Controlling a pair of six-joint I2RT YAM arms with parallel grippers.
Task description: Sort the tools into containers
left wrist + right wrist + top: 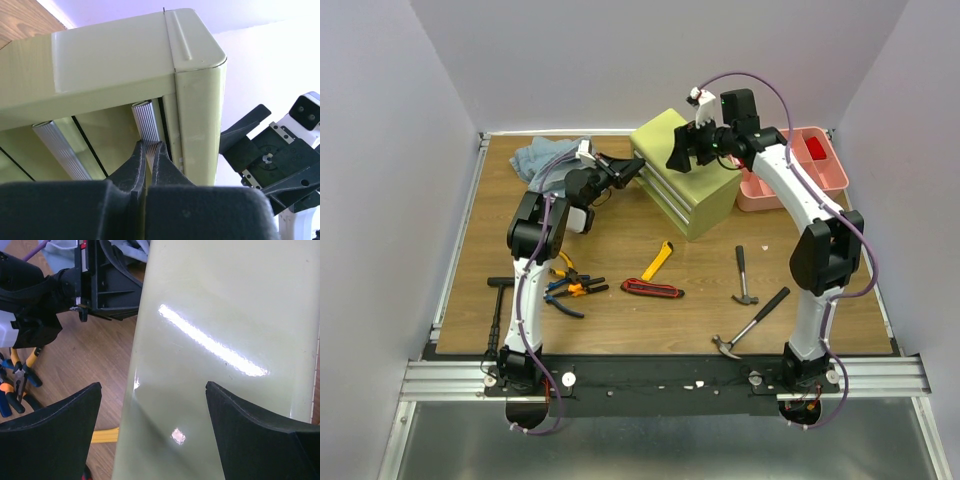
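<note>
The yellow-green chest [692,190] stands at the back centre of the table. My left gripper [636,170] is at its drawer front. In the left wrist view the left gripper [149,146] is shut on the ribbed silver handle [145,122] of a drawer near the chest's corner [197,100]. My right gripper [685,150] hovers open over the chest's top [225,315], holding nothing [153,386]. Two hammers [745,276] [752,322], a yellow knife [657,262], a red-black tool [653,289] and pliers [572,286] lie on the wood. The pink tray [798,172] sits to the right.
A blue-grey cloth [546,155] lies at the back left behind the left arm. A black T-shaped bar [501,300] lies along the table's left edge. A red item [816,151] sits in the pink tray. Grey walls close in three sides.
</note>
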